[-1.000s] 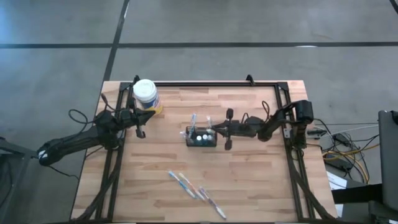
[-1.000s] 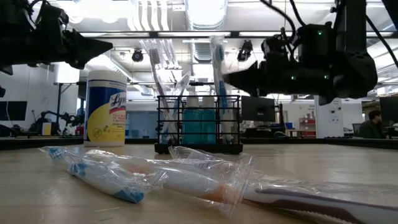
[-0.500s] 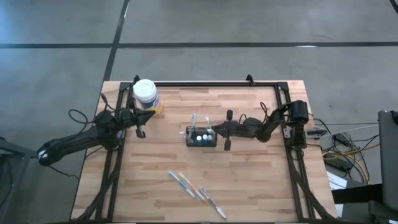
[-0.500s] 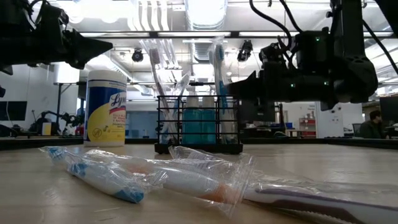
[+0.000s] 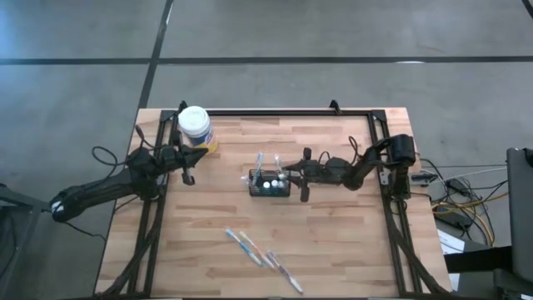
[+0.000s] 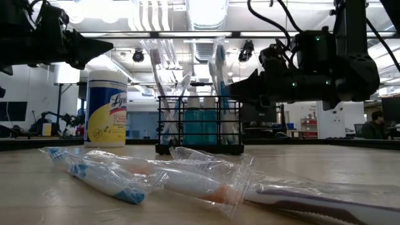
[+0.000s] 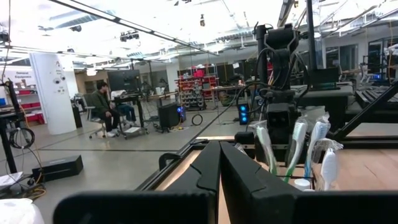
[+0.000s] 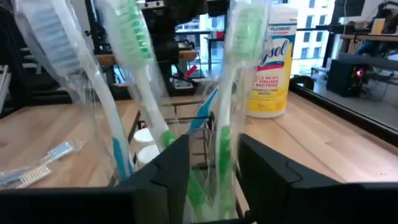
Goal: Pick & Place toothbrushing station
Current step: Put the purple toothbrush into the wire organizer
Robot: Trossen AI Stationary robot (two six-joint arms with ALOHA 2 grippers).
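The black mesh holder [image 5: 269, 183] is standing near the middle of the table [image 5: 333, 242], and it is already partly filled: several wrapped toothbrushes [image 6: 164, 75] are standing upright in its compartments, and some small bottles with white caps [image 5: 268, 184] are sitting inside it too. The right tool [image 5: 287, 174] is hanging just beside the holder, on its right side, and in its own wrist view its two dark fingers [image 8: 168, 165] are standing apart with a green wrapped toothbrush [image 8: 219, 146] between them; I judge the tool is letting this brush go into the holder, but I cannot tell if the fingers are touching it. So one more brush seems nearly placed. Some wrapped toothbrushes [image 5: 260, 254] are lying loose on the table, well apart from the holder, toward the front edge, and I think these are what is left to do. The left tool [image 5: 188, 172] is waiting closed and empty, near the yellow wipes canister [image 5: 195, 127] at the far left corner.
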